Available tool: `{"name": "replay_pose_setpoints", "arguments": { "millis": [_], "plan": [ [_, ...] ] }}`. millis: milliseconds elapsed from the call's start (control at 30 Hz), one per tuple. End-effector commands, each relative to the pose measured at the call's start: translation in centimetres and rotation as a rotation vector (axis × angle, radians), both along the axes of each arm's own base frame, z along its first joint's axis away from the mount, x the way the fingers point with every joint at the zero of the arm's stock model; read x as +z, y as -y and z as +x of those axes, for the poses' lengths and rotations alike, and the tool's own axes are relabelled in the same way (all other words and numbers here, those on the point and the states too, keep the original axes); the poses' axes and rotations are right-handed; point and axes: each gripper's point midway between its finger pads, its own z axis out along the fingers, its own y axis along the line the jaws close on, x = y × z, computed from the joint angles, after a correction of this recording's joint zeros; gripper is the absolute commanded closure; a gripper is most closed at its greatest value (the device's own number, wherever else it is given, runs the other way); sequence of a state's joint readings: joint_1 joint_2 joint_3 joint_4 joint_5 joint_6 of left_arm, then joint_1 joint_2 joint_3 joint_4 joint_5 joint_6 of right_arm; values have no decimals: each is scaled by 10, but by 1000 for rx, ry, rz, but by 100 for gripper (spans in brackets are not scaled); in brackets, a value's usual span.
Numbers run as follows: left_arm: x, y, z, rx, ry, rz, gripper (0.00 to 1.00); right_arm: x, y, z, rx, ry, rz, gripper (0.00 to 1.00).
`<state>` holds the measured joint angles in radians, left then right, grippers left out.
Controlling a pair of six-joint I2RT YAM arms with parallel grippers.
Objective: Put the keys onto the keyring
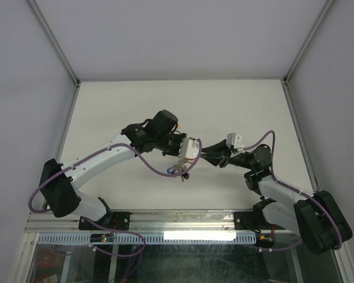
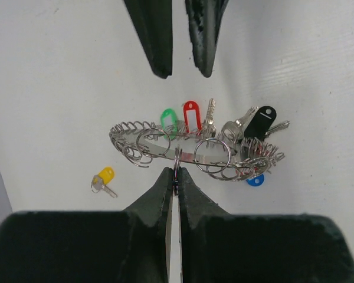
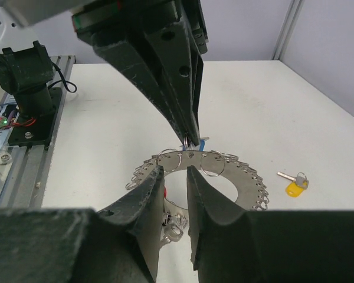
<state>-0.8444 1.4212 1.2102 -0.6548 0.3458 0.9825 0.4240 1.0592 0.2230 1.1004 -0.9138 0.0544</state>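
The white surface (image 1: 165, 106) fills the enclosure. In the top view, the left arm (image 1: 100, 162) reaches in from 8 o'clock and the right arm (image 1: 283, 194) from 4 o'clock. They meet near the centre.

The left claw (image 2: 175, 177) is clenched on the rim of the keyring (image 2: 192, 154), with its fingertips pressed together on the metal band. In the left wrist view the grip sits at 6 o'clock on the ring. The ring hangs steeply tilted and appears to be raised off the surface, with small keys and wire loops hanging around it.

The right claw (image 3: 174, 174) is released. Its two dark fingers stand apart with nothing gripped between them. In the left wrist view they hover at 12 o'clock, clear of the ring.

Along the far edge of the ring stand a green tag (image 2: 168, 121), a red tag (image 2: 190, 115) and a black tag (image 2: 261, 122). A blue tag (image 2: 255, 180) shows at 4 o'clock on the ring, and I cannot tell whether it is threaded on.

The yellow-tagged key (image 2: 102, 180) lies flat on the surface at 8 o'clock from the ring, apart from it and from both claws.
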Motion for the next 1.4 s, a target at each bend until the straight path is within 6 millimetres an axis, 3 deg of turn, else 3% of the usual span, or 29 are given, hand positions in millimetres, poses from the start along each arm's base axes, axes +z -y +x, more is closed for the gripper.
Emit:
{"name": "replay_pose_setpoints", "arguments": {
  "millis": [0,300,700,967,1367],
  "plan": [
    [9,-8,9,-5,115,151,100,16,-4,8,7,8,23,75],
    [2,-8,8,-7,231,428,100,13,-16,11,39,-84,23,75],
    [13,11,-6,-63,197,331,100,-2,-35,11,62,-191,6,71],
    [12,14,-7,-64,186,313,100,-5,-39,13,73,-198,-7,65],
    [16,18,-9,-72,181,290,100,-10,-46,20,61,-202,0,64]
  ]
}}
